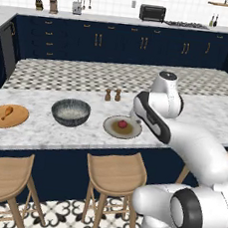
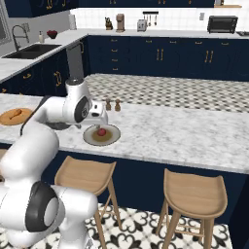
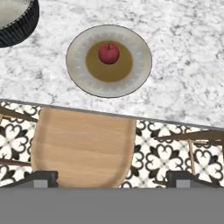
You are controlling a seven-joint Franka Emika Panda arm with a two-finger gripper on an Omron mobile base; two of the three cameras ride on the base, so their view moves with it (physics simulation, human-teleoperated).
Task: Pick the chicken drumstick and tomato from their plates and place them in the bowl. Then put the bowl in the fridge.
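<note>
Jaws spread wide and empty, the gripper [image 3: 112, 177] hovers above a wooden stool [image 3: 83, 146] — the tomato [image 3: 109, 53] rests on the grey-rimmed plate [image 3: 78, 65], beside the bowl [image 1: 70, 112].

The tomato [image 3: 109, 53], small, round and red, sits on the brown centre of the grey-rimmed plate [image 3: 78, 65] on the marble worktop [image 1: 44, 128]. The dark speckled bowl [image 1: 70, 112] stands upright beside this plate. Farther along, the golden-brown drumstick [image 1: 7, 112] lies flat on the wooden plate [image 1: 15, 121].
</note>
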